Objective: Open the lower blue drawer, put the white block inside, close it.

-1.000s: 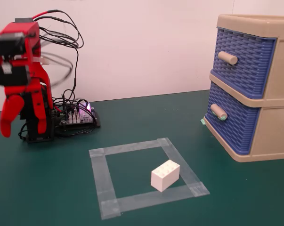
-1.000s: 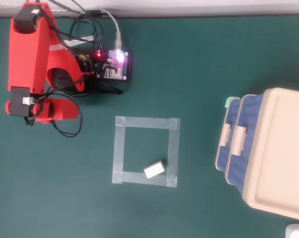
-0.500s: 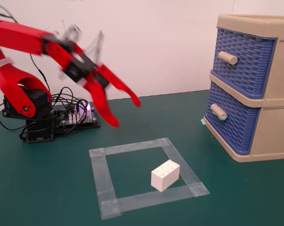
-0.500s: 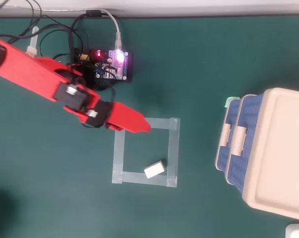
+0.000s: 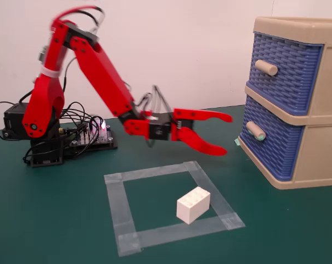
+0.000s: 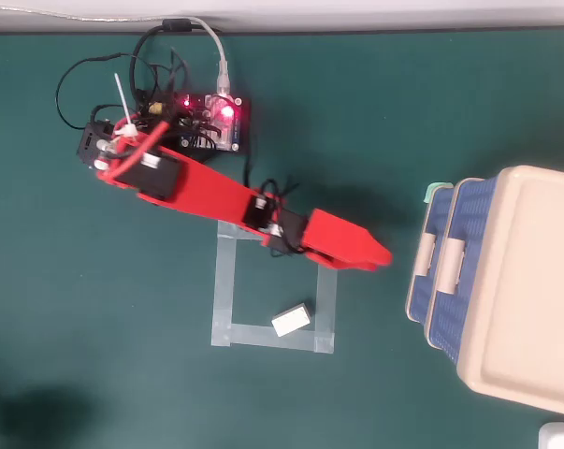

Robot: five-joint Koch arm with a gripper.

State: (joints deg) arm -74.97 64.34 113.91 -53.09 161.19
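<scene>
Jaws half open, the red gripper (image 5: pixel 225 133) is hanging above the green table (image 5: pixel 55 220), pointing toward the lower blue drawer (image 5: pixel 270 144), whose green-tipped handle (image 5: pixel 255 131) is sticking out level with it, probably lining up for a pull. That drawer is looking closed or nearly so. Near a corner of the taped square (image 6: pixel 224 290), the white block (image 5: pixel 193 204) is sitting untouched, with bare mat between arm and cabinet (image 6: pixel 529 290).

My bench (image 5: pixel 55 220) is dark green. On it lie a tape square (image 5: pixel 115 209) holding the white block (image 5: pixel 193 204), my base and circuit board (image 6: pixel 216 122) toward the back edge, and the beige cabinet (image 5: pixel 320 159) at the right edge.
</scene>
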